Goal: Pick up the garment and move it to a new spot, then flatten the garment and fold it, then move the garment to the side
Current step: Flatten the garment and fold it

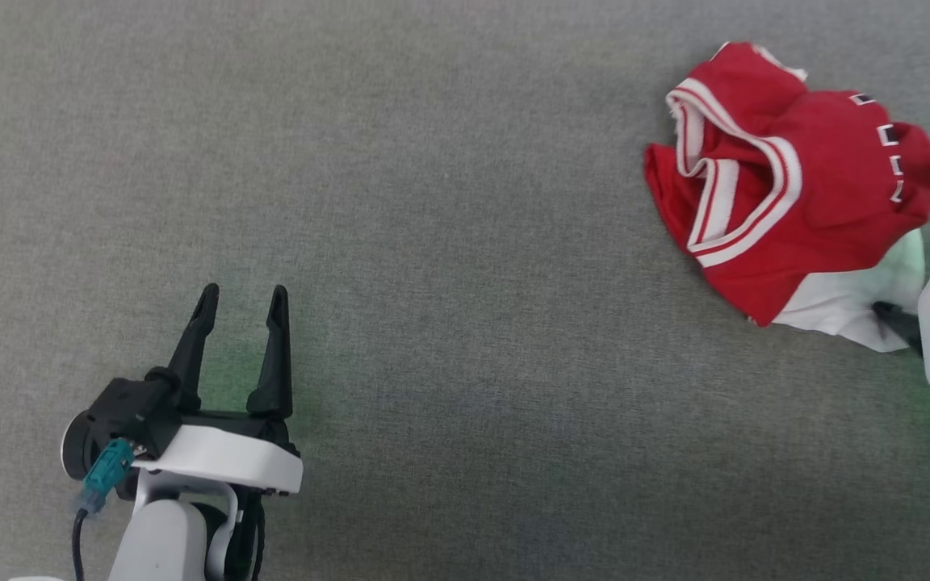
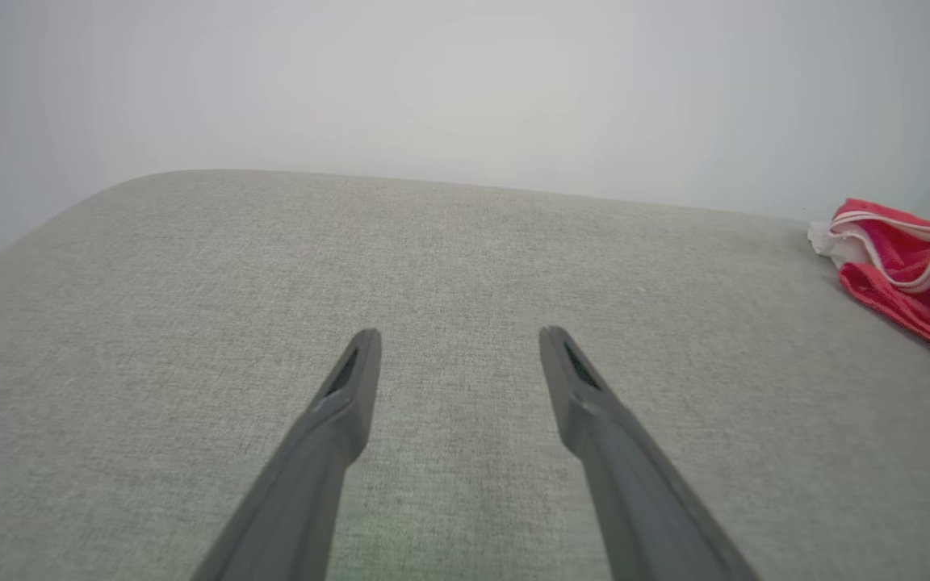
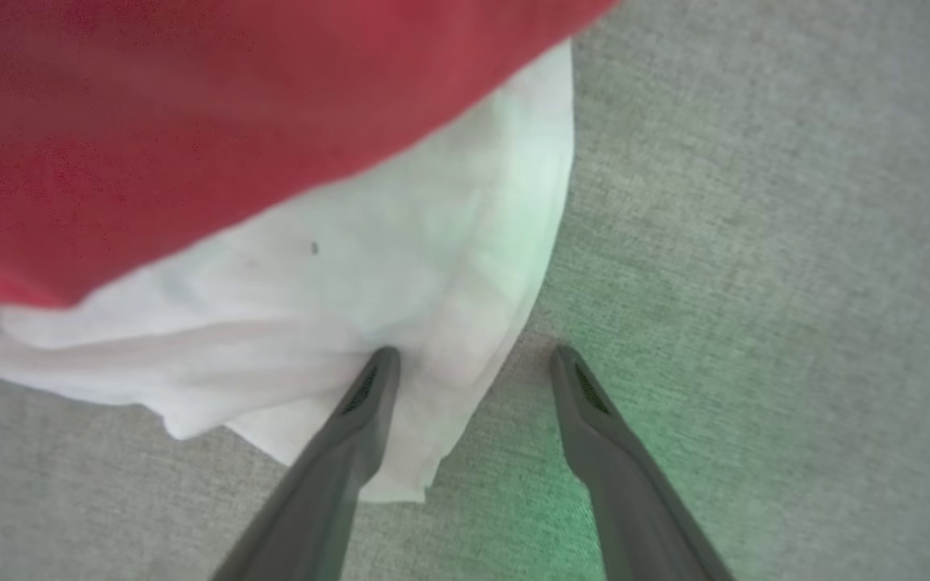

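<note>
Spread wide and gripping nothing, the right gripper (image 3: 473,363) is reaching into the near corner of the garment (image 1: 788,186). That garment, a small red shirt, is lying crumpled in a heap at the far right of the gray tabletop (image 1: 465,202). Its red body is bunching on top, its white-and-red striped trim (image 1: 784,173) is curling across the middle, bits of black lettering (image 1: 889,133) are showing along the right fold, and a white sleeve (image 1: 844,311) is poking out at the lower right. In the right wrist view, one finger (image 3: 364,403) of the right gripper is resting over that white cloth while the other is hanging above bare tabletop just beside the cloth's edge, so the edge is sitting between the two without being pinched. A faint green glow (image 3: 594,323) is falling on the tabletop around them. Well apart from the shirt, at the near left of the tabletop, the left gripper (image 1: 243,303) is hovering over the bare gray surface, its two dark fingers also standing wide apart and pointing away from the robot, with nothing between them.
</note>
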Robot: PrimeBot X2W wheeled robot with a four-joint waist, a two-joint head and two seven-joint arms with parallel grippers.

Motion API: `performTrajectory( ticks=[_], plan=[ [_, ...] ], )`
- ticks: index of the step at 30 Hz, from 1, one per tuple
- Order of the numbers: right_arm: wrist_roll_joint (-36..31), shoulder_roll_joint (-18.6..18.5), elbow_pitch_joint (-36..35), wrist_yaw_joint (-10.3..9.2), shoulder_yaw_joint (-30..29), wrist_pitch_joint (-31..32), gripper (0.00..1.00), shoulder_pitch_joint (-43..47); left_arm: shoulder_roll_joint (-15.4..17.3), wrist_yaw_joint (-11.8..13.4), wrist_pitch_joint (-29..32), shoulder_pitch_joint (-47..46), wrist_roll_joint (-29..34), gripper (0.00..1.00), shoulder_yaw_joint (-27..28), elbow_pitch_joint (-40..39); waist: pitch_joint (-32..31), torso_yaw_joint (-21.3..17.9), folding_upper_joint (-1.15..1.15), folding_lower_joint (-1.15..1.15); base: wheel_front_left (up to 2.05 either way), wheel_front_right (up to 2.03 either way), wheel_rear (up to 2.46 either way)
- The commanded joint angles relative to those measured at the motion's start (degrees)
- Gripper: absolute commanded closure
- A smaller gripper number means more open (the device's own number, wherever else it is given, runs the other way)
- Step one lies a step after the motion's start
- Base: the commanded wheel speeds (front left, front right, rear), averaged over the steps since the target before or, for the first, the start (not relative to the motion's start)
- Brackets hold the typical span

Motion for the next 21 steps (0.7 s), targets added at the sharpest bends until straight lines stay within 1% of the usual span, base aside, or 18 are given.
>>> performTrajectory(
  ticks=[1,2,6,11,14,19,21],
  plan=[
    [0.6,1.1,0.9,0.01,1.4,0.5,0.58,1.3,-0.1,-0.1,-0.1,-0.8,-0.1,0.00,0.0,0.1,0.8,0.5,0.00,0.00,0.00,0.00,0.00],
    [1.1,1.3,0.9,0.02,1.4,0.8,1.00,1.6,-0.2,-0.1,-0.1,-1.1,-0.1,0.00,0.0,0.1,1.0,0.5,0.00,0.00,0.00,0.00,0.00],
    [1.8,1.1,0.5,0.01,1.5,2.3,1.00,2.9,0.0,-0.1,-0.1,-1.6,0.0,0.00,0.3,0.2,1.4,-0.4,0.00,0.00,0.00,0.00,0.00],
    [1.5,0.0,0.1,-0.15,-2.3,0.7,1.00,3.2,0.8,-0.1,-0.1,-2.2,0.3,0.00,0.2,0.1,1.2,-2.3,0.00,0.00,0.00,0.00,0.00],
    [1.2,-0.7,-0.2,-0.14,-7.1,-1.6,1.00,3.6,1.3,-0.1,-0.1,-2.4,0.4,0.00,-0.1,-0.2,1.3,-3.6,0.00,0.00,0.00,0.00,0.00],
    [-0.7,-1.8,0.3,-0.11,-18.8,-6.3,1.00,6.3,2.3,-0.1,-0.1,-2.9,0.4,0.00,0.0,-0.8,2.1,-5.7,0.00,0.00,0.00,0.00,0.00],
    [-1.2,-1.7,0.8,-0.11,-23.5,-7.8,1.00,7.7,2.8,-0.1,-0.1,-3.1,0.3,0.00,0.1,-1.0,2.5,-6.5,0.00,0.00,0.00,0.00,0.00]
  ],
)
